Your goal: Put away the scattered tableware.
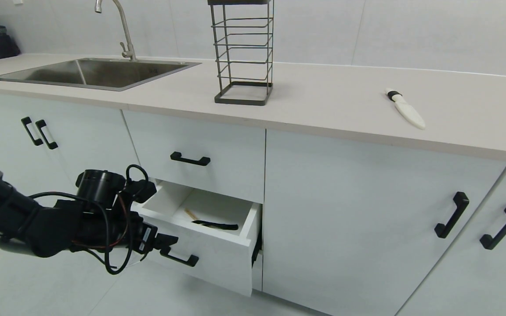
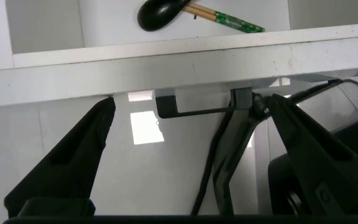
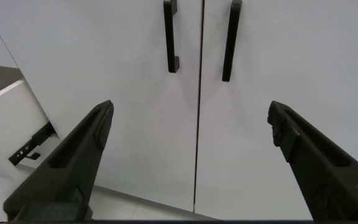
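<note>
Head view, biggest thing first, asked one: what was there?

The other: A long countertop (image 1: pixel 323 101) ran over white cabinets (image 1: pixel 367 197). A sink (image 1: pixel 90 72) was set into its left end, with a tap (image 1: pixel 123 30) behind it. Below the counter, one drawer (image 1: pixel 218 259) stood pulled out.

One: And on the counter?

The other: A tall black wire rack (image 1: pixel 244 52) stood upright near the middle. Well to its right a white knife (image 1: pixel 404 108) with a black band on its grip lay flat, apart from everything else.

One: The arms?

The other: The left gripper (image 1: pixel 165 242) was low at the drawer's front. In the left wrist view its fingers (image 2: pixel 73 162) were spread wide, with the drawer handle (image 2: pixel 197 111) between them and nothing pinched. The right gripper (image 3: pixel 189 107) was just as wide and held nothing. It faced two cabinet doors (image 3: pixel 278 137) whose black door handles (image 3: pixel 169 34) hung side by side.

One: And inside the drawer?

The other: A black spoon (image 1: pixel 215 225) lay on the drawer floor with chopsticks (image 1: pixel 190 213) just beside it. In the left wrist view the chopsticks met the spoon's handle near its neck, though I could not tell whether they lay over or under it.
</note>
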